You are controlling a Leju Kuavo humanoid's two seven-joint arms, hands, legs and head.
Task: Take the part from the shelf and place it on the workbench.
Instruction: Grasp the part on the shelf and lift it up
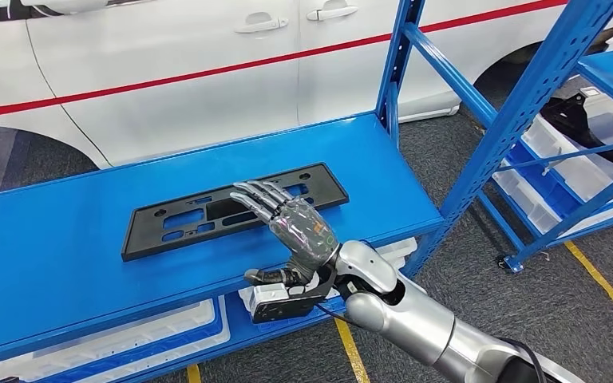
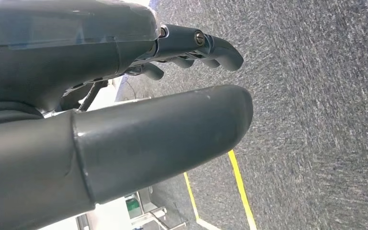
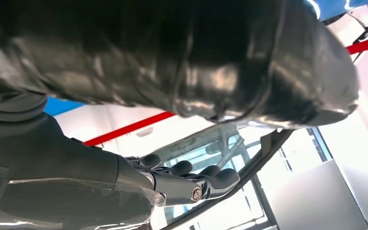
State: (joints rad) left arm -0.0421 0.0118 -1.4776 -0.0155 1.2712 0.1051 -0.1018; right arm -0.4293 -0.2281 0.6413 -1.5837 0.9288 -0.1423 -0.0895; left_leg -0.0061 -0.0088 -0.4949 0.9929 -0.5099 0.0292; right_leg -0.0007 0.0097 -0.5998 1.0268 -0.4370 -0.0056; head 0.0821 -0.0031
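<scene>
Head view: right hand [image 1: 297, 231] spread, holding nothing, fingers reaching over the near edge of the black part [image 1: 231, 209], which lies flat on the blue shelf [image 1: 56, 239]. Beyond the hand, a white car [image 1: 168, 56] with a red stripe. Grey carpet [image 1: 455, 144] with yellow floor lines. Left wrist view: left hand [image 2: 124, 96] over carpet, fingers open, empty.
</scene>
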